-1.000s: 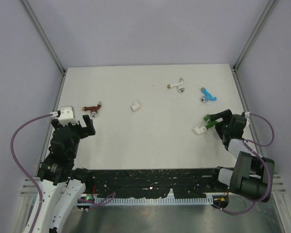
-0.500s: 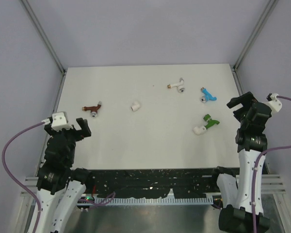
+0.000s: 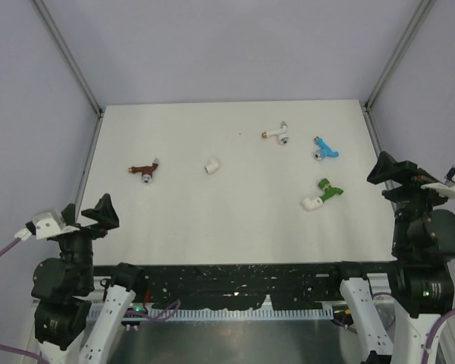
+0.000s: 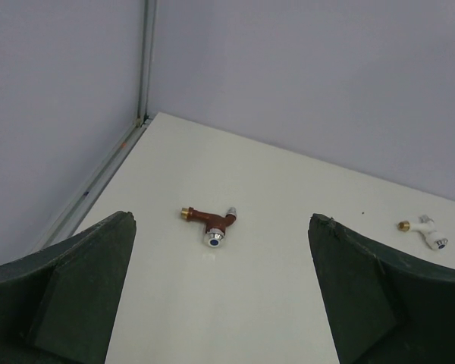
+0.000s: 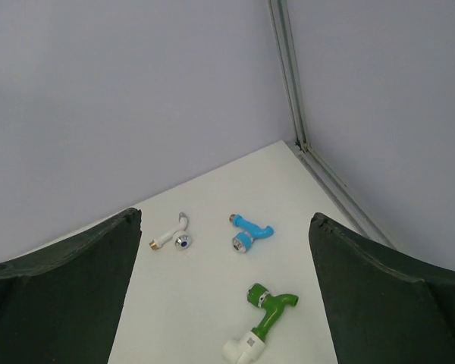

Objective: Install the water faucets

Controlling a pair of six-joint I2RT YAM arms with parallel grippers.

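Note:
The four faucets lie on the white table [image 3: 235,205]. The brown faucet [image 3: 144,171] is at the left, also in the left wrist view [image 4: 210,222]. The white faucet [image 3: 277,134], the blue faucet [image 3: 324,149] and the green faucet [image 3: 330,189] are at the right. The green faucet [image 5: 271,307] is joined to a white fitting [image 5: 243,350]. My left gripper [image 3: 87,216] is open and empty, raised near the front left corner. My right gripper [image 3: 409,176] is open and empty, raised at the right edge, apart from the green faucet.
A loose stubby white fitting [image 3: 211,165] lies mid-table. Grey walls with metal corner posts [image 3: 68,61] enclose the table on three sides. The black rail [image 3: 235,277] with both arm bases runs along the near edge.
Both arms have drawn back and risen toward the near edge. The right gripper has left the green faucet; the left has moved away from the brown faucet. The faucets have not moved.

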